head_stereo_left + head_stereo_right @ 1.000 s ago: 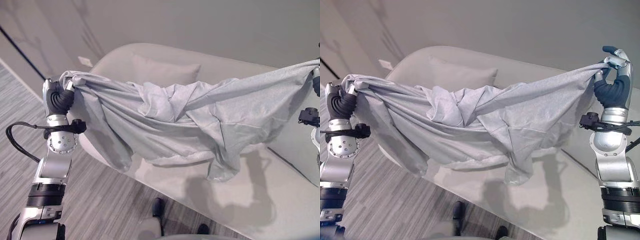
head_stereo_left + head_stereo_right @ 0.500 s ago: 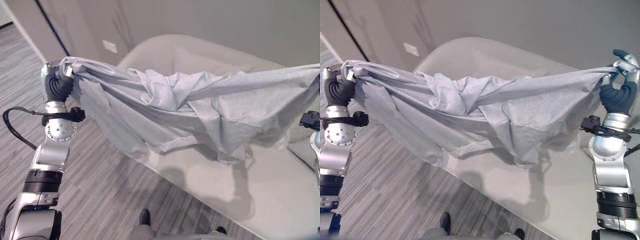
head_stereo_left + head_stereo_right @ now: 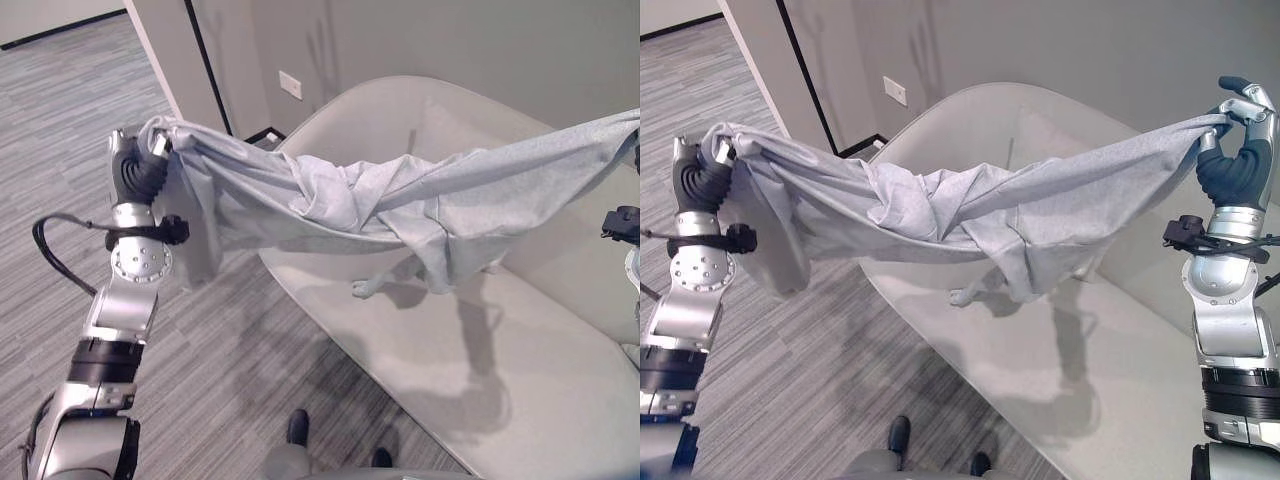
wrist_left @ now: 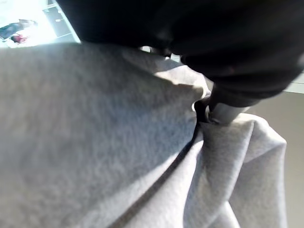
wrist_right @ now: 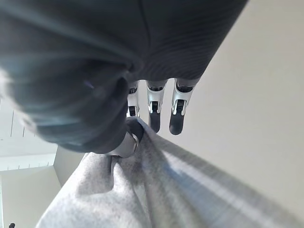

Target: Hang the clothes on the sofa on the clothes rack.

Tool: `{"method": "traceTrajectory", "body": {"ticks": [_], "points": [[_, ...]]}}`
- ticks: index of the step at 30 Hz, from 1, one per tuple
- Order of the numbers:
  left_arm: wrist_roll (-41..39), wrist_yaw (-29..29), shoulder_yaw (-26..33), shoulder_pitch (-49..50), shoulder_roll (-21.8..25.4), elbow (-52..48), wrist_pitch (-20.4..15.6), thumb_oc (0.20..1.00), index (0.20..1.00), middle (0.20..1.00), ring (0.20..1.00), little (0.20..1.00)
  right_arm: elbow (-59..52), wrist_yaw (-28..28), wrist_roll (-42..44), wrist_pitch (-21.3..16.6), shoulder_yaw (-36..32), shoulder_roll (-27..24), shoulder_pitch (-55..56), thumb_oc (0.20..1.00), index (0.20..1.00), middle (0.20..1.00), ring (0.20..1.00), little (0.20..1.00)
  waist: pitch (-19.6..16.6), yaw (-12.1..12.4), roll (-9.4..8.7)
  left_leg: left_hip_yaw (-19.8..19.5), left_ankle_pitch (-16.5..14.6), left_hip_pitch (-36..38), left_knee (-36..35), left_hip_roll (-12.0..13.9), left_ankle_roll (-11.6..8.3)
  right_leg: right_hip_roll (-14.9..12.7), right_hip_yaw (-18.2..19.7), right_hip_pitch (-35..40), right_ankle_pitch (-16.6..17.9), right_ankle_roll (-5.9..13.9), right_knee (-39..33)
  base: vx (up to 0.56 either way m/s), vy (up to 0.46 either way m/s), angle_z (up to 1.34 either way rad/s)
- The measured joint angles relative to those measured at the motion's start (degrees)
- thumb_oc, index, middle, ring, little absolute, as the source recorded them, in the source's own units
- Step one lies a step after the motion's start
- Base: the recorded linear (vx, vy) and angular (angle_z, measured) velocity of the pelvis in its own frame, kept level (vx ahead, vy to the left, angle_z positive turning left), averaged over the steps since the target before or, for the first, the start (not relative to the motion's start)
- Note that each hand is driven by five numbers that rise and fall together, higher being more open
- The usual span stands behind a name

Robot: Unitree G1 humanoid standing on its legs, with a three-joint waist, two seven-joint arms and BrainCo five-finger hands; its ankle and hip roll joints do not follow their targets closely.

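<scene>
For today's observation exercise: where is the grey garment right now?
In the right eye view the grey garment hangs stretched between the left hand and right hand, held above the sofa.

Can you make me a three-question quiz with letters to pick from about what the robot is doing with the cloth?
1. Where is the grey garment?
A. Folded flat on the floor
B. Stretched in the air between both hands, above the sofa
C. Draped on a clothes rack

2. What colour is the garment?
A. Light grey
B. Bright red
C. Dark green

3. What is the left hand doing?
A. Hanging open with nothing in it
B. Pressing flat on the sofa
C. Gripping one end of the garment

Answers:
1 B: the cloth spans from the left hand to the right hand, sagging in the middle over the sofa seat.
2 A: the fabric is pale grey all over, close to the sofa's colour.
3 C: the cloth bunches at the left hand, and the left wrist view shows fabric caught against the fingers.
</scene>
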Motion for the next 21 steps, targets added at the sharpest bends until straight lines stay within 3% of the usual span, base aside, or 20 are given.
{"method": "traceTrajectory", "body": {"ticks": [5, 7, 8, 10, 12, 14, 16, 17, 18, 20, 21], "points": [[-0.1, -2.0, -0.2, 0.4, -2.6, -0.3, 0.0, 0.2, 0.2, 0.2, 0.2, 0.2, 0.5, 1.5, 1.1, 0.0, -0.9, -0.8, 1.0, 0.2, 0.2, 0.2, 0.2, 0.2, 0.9, 0.0, -0.47, 0.0, 0.1, -3.1, 4.5, -0.7, -0.17, -1.2, -3.6, 1.3, 0.6, -0.51, -1.2, 0.02, 0.183, 0.35], [-0.1, -2.0, -0.2, 0.2, -1.6, -0.4, -0.1, 0.2, 0.2, 0.2, 0.2, 0.2, 0.4, 1.6, 1.6, 0.0, -0.9, -0.8, 1.0, 0.2, 0.2, 0.2, 0.2, 0.2, 1.1, 0.1, -0.18, 1.2, -2.5, -4.0, 4.4, 0.3, -1.78, -1.1, -3.5, 0.7, 1.1, -1.13, -1.2, 0.12, 0.232, -0.05], [-0.1, -2.0, -0.3, -0.7, -0.2, 0.2, -0.5, 0.2, 0.2, 0.2, 0.2, 0.2, 0.3, 1.5, 1.7, 0.1, -0.8, -0.5, 1.1, 0.2, 0.2, 0.2, 0.2, 0.2, 2.3, -0.2, -2.3, 3.7, -4.1, -6.6, 7.2, 1.5, -1.82, -2.7, -3.6, 0.0, 1.6, -1.92, -1.3, 0.2, 0.276, 0.03], [-0.3, -1.9, -0.3, -2.9, 2.0, 1.0, -0.7, 0.2, 0.2, 0.2, 0.2, 0.2, -0.1, 1.4, 2.4, 0.0, -0.9, -0.4, 0.9, 0.2, 0.2, 0.2, 0.2, 0.2, 3.6, -1.5, -4.46, 3.6, -4.1, -10.6, 8.4, 6.4, -3.11, -4.2, -3.2, -0.8, 1.0, -2.35, -1.4, 0.25, 0.351, 0.17], [-0.5, -1.5, -0.5, -4.1, 2.2, 1.5, -0.9, 0.2, 0.2, 0.2, 0.2, 0.2, -0.1, 1.1, 2.6, 0.0, -1.6, -0.2, 1.0, 0.2, 0.2, 0.2, 0.2, 0.2, 4.3, -2.2, -4.04, 3.0, -3.2, -12.6, 5.1, 14.2, -5.15, -4.1, -2.8, -0.7, 1.3, -0.41, -1.4, 0.27, 0.361, 0.03], [-0.6, -1.5, -1.5, -4.0, 2.1, 2.0, -1.0, 0.2, 0.2, 0.2, 0.2, 0.2, -0.1, 0.5, 2.6, 0.0, -2.4, -0.3, 1.1, 0.2, 0.2, 0.2, 0.2, 0.2, 4.7, -2.2, -2.62, 2.9, -2.3, -12.2, 2.5, 17.5, -6.51, -5.3, -2.3, 0.7, 1.1, 2.06, -1.4, 0.27, 0.349, -0.27], [-0.6, -1.2, -3.3, -3.8, 1.7, 2.0, -1.1, 0.2, 0.2, 0.2, 0.2, 0.2, -0.8, 0.2, 2.6, 0.1, -4.4, -2.3, 1.9, 0.2, 0.2, 0.2, 0.2, 0.2, 4.4, -2.4, 1.24, 3.3, -2.6, -10.3, 2.5, 16.2, -6.04, -7.3, -1.5, 2.4, 0.5, 5.29, -1.4, 0.37, 0.531, -0.35], [-0.6, -1.2, -3.0, -4.4, 2.4, 2.2, -1.1, 0.2, 0.2, 0.2, 0.2, 0.2, -1.9, -0.5, 2.5, 0.1, -5.1, -0.1, 2.9, 0.2, 0.2, 0.2, 0.2, 0.2, 4.3, -2.6, -0.04, 3.6, 4.4, -10.3, 4.0, 12.8, -8.93, -11.1, -0.9, 3.2, 0.6, 6.4, -1.3, 0.37, 0.647, -0.07], [-0.9, -0.7, -4.2, -7.0, 2.0, 3.2, -1.0, 0.2, 0.2, 0.2, 0.2, 0.2, -3.3, -0.6, 2.3, 0.2, -4.9, 1.1, 4.8, 0.2, 0.2, 0.2, 0.2, 0.2, 4.2, -3.5, -2.02, 5.7, 2.4, -10.9, 6.1, 7.6, -6.14, -16.2, -1.8, 3.0, 4.7, 3.97, -0.6, 0.3, 0.59, 0.13], [-1.7, -0.7, -7.6, -10.6, 3.9, 3.1, -1.0, 0.2, 0.2, 0.2, 0.2, 0.2, -3.3, -0.5, 1.6, 0.5, -4.2, 1.5, 4.6, 0.2, 0.2, 0.2, 0.2, 0.2, 4.1, -3.9, -1.44, 7.6, 1.7, -10.4, 6.2, 5.0, -2.55, -18.7, -1.8, 0.0, 10.9, 2.11, 3.9, 0.12, 0.463, 0.1], [-1.8, -0.7, -7.9, -11.7, 5.1, 2.9, -1.1, 0.2, 0.2, 0.2, 0.2, 0.2, -3.6, -0.7, 1.3, 0.7, -3.6, 2.2, 4.0, 0.2, 0.2, 0.2, 0.2, 0.2, 3.8, -3.6, -1.28, 8.9, 1.8, -10.1, 6.3, 4.6, -1.77, -19.5, -2.2, -1.6, 14.7, 3.17, 4.6, 0.03, 0.284, -0.37]]}}
